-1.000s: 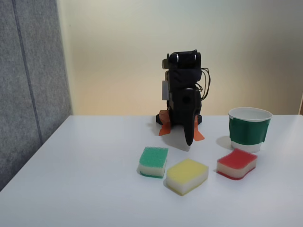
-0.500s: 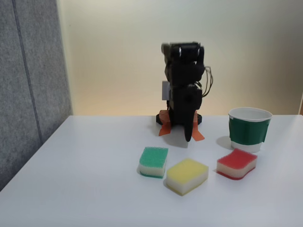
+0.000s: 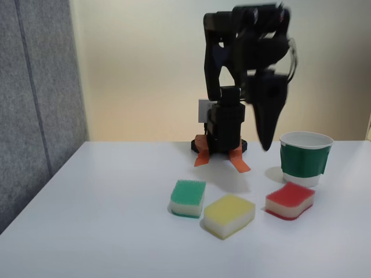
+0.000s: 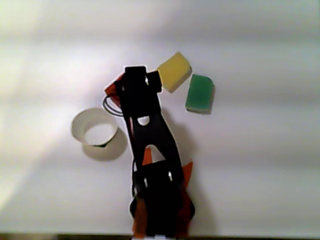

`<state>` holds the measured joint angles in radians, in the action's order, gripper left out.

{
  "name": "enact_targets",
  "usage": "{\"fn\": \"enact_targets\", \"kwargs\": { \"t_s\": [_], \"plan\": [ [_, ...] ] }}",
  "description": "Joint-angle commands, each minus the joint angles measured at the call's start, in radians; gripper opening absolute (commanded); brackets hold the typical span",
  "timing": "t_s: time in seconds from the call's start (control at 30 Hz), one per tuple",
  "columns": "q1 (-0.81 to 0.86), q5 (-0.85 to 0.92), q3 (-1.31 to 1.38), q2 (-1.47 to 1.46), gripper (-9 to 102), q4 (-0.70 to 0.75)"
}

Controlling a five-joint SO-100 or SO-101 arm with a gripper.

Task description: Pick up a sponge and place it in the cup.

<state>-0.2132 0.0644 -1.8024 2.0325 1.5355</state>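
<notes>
Eyes on the cup (image 3: pixel 306 157) first: it stands upright on the white table (image 3: pixel 104 220) at the right of the fixed view, white rim, broad green band, and the view from above (image 4: pixel 95 133) looks straight down into it and finds nothing but pale inside wall. The sponge (image 3: pixel 290 200), red on top and white beneath, lies flat just in front of the cup in the fixed view, very close to its base; from above just a red sliver (image 4: pixel 113 86) peeks out beside the black arm (image 4: pixel 150 135). The gripper (image 3: pixel 265 142) hangs in the air, tip pointing down, above and a little left of the sponge, beside the cup's rim and well clear of the table. It is blurred into a single dark wedge, so how far the fingers are parted I cannot tell, and nothing can be seen in its grasp. Left of the red one in the fixed view sit a yellow sponge (image 3: pixel 229 215) and a green-topped sponge (image 3: pixel 188 197), near each other.
</notes>
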Motion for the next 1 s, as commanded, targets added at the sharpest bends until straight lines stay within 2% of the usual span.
{"fn": "enact_targets", "kwargs": {
  "t_s": [0.0, 0.17, 0.33, 0.6, 0.97],
  "plan": [
    [-0.029, 0.026, 0.225, -0.063, 0, 0.095],
    [-0.083, 0.017, 0.393, -0.192, 0, 0.104],
    [-0.167, -0.011, 0.449, -0.301, 0, 0.043],
    [-0.189, 0.083, 0.353, -0.397, 0, -0.118],
    [-0.109, 0.299, 0.196, -0.364, 0, -0.193]
  ]
}}
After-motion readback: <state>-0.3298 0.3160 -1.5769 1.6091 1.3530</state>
